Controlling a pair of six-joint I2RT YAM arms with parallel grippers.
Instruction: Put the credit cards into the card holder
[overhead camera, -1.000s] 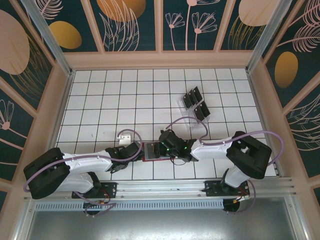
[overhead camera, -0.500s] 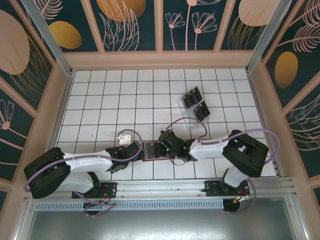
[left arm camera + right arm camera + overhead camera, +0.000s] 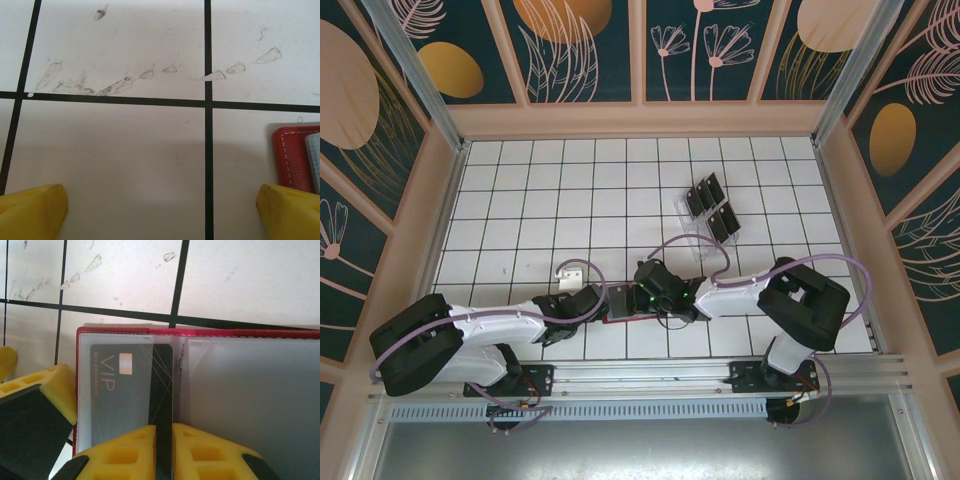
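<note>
The red card holder point(image 3: 200, 332) lies open on the tiles, its frosted pockets facing up. One black credit card point(image 3: 162, 382) marked VIP sits mostly inside the left pocket, with a dark strip of it bare at the pocket's mouth. My right gripper point(image 3: 163, 450) is over that strip, fingers nearly together with a narrow slit between them, and the card lies flat beneath. My left gripper point(image 3: 160, 215) is open wide over bare tile, its right fingertip point(image 3: 290, 212) beside the holder's red corner point(image 3: 290, 155). In the top view both grippers point(image 3: 592, 300) point(image 3: 640, 296) meet at the holder point(image 3: 620, 308).
Several more black cards point(image 3: 710, 205) stand in a clear slotted tray point(image 3: 698, 243) behind and to the right of the holder. The left gripper's yellow finger point(image 3: 45, 390) lies against the holder's left edge. Scuff marks point(image 3: 115, 85) dot the tiles. Wooden walls point(image 3: 450, 190) ring the table.
The right gripper has slid a little left over the holder, hiding more of it in the top view. The left arm has hardly moved.
</note>
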